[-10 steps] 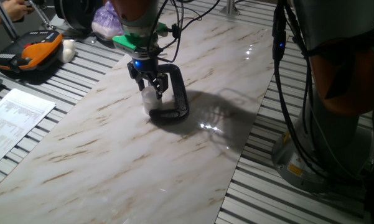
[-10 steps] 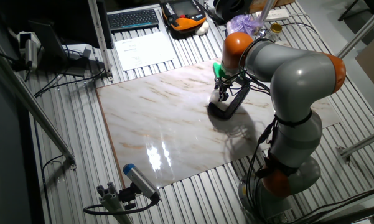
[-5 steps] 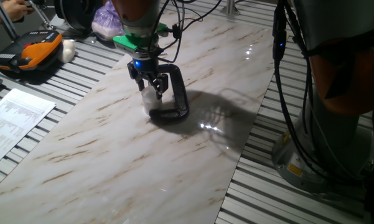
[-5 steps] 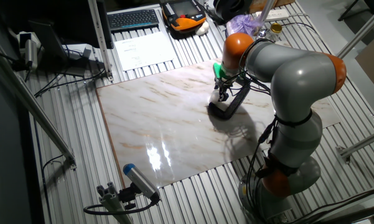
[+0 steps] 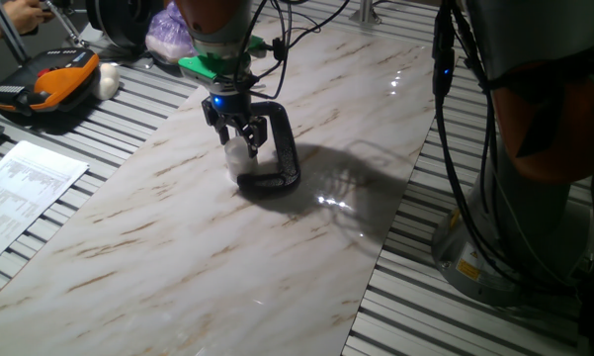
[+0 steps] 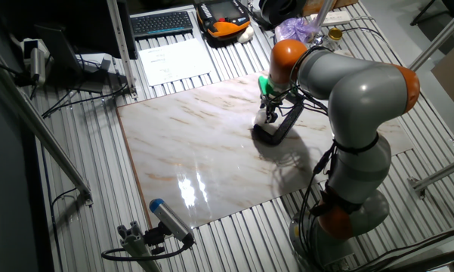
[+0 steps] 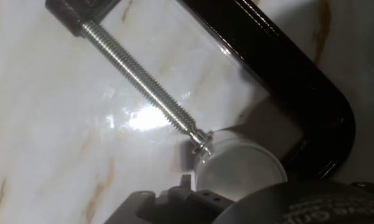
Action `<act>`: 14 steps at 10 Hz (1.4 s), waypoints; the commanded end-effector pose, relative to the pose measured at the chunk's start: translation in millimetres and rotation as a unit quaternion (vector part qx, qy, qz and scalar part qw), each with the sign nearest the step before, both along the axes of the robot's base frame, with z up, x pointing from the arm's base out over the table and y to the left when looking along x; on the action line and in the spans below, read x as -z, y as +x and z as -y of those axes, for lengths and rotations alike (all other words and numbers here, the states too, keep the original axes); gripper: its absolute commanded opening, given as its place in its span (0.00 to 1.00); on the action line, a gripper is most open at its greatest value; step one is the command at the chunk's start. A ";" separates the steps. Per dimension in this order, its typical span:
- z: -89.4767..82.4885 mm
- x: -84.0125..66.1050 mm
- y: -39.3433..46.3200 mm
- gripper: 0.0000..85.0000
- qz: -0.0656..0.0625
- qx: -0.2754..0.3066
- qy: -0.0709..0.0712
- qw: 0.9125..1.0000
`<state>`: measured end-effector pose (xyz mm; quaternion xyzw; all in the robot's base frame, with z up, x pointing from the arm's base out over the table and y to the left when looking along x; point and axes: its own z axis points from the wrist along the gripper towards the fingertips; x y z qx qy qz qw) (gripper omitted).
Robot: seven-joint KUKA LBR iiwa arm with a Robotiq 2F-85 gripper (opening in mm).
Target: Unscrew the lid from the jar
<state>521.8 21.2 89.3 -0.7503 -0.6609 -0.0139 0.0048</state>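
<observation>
Robotics lab, marble-pattern tabletop (image 6: 196, 143) sitting on slatted aluminium bench, keyboard (image 6: 162, 23) and cables lying around, teach pendant (image 5: 42, 85) resting nearby

Jar (image 5: 239, 156) showing only as small pale blob behind gripper (image 5: 241, 138) fingers in one fixed view; lid seam too small to tell. In other fixed view, jar showing as small pale blob too. Hand view: lid (image 7: 239, 171) being cut off below by dark blurred gripper body; C-clamp (image 7: 286, 74) running out at top edge; finger contact with lid hidden
</observation>
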 end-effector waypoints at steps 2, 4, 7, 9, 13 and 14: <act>0.0 0.2 0.1 0.80 0.000 -0.004 -0.001 1.000; 0.0 0.4 0.1 0.60 0.001 -0.008 -0.001 1.000; 0.0 0.6 0.1 0.60 0.002 -0.011 0.000 1.000; -0.3 1.0 0.2 0.40 0.004 -0.014 0.001 1.000; -0.6 1.9 0.2 0.40 0.011 -0.024 0.005 1.000; -0.7 1.9 0.3 0.40 0.010 -0.026 0.005 1.000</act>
